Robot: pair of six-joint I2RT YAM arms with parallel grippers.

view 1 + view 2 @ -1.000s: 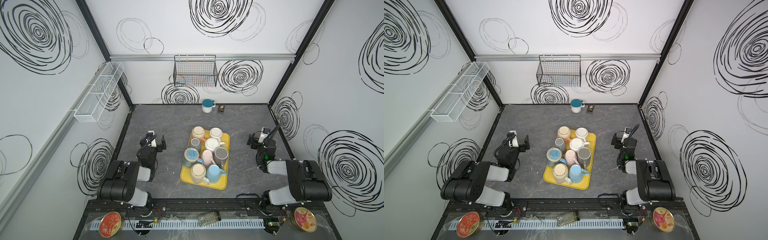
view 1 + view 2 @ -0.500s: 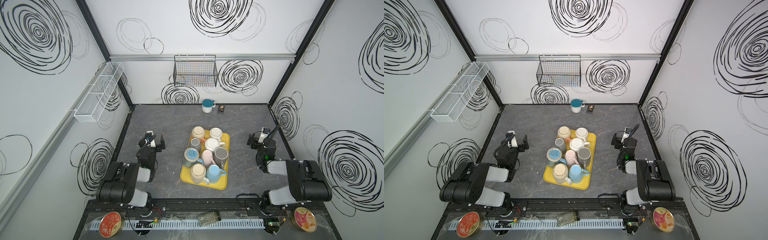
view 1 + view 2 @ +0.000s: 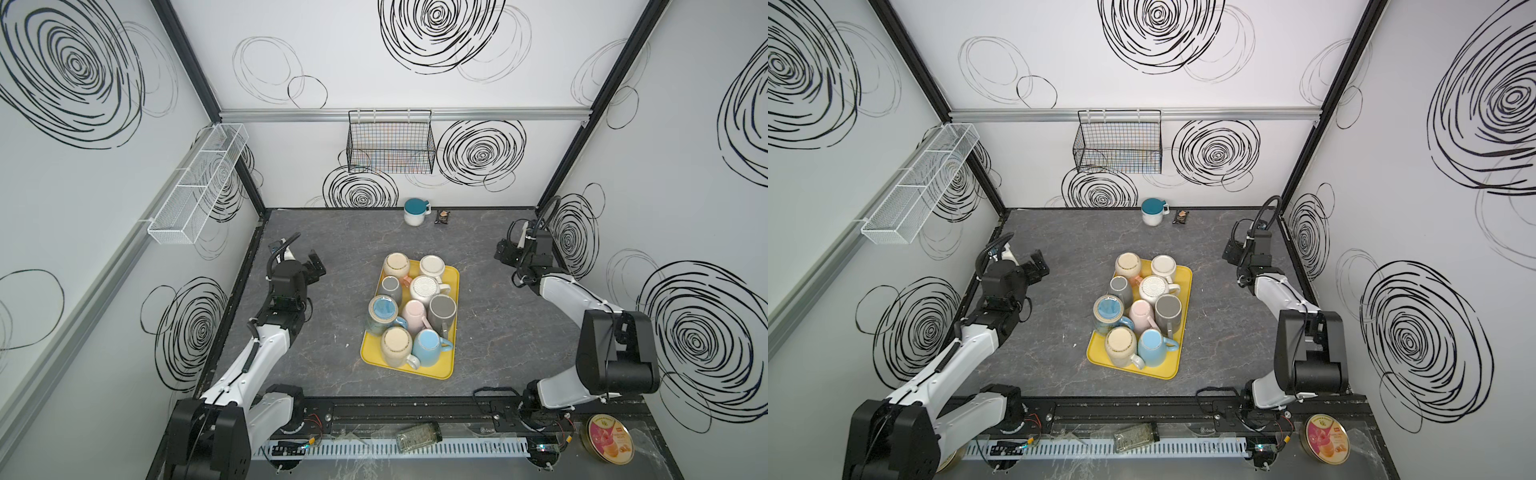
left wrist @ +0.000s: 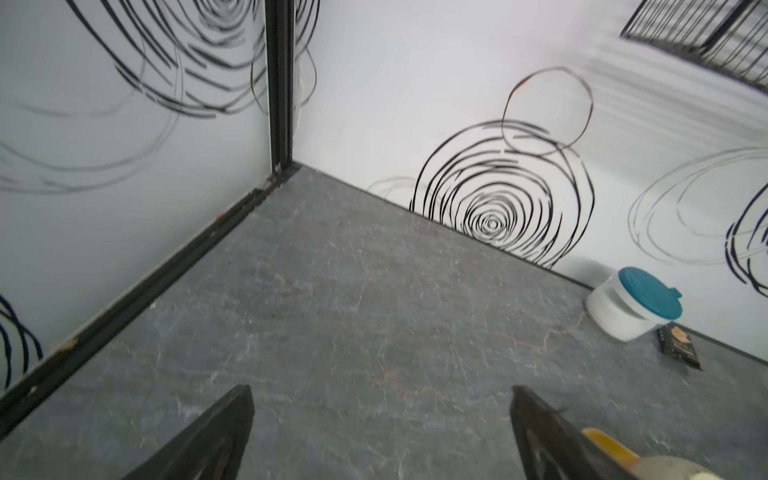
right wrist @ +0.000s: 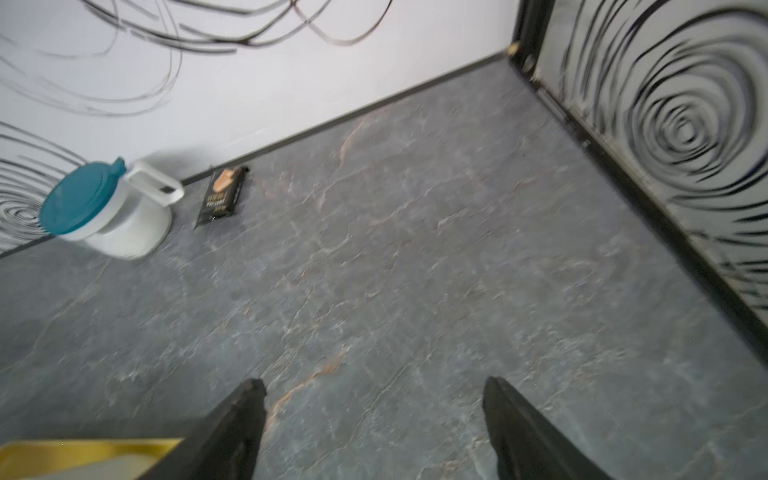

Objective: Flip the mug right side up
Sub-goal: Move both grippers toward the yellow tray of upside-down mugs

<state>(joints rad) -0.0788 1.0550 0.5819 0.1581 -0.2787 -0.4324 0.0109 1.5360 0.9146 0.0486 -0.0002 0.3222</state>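
Mugs (image 3: pixel 395 343) packed on yellow tray (image 3: pixel 436 368), mid worktop (image 3: pixel 332 332), mostly bottom-up. L gripper (image 3: pixel 316 266) left of tray's far end, jaws spread wide, empty; R gripper (image 3: pixel 505 251) on right, jaws apart, nothing held. Lidded cup (image 3: pixel 415 212) at far edge.

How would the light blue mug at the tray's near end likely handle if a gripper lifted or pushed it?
The light blue mug looks like glazed ceramic: probably rigid, slick and chippable. It sits tight against the beige mug on the yellow tray, so a push would likely shove its neighbour.
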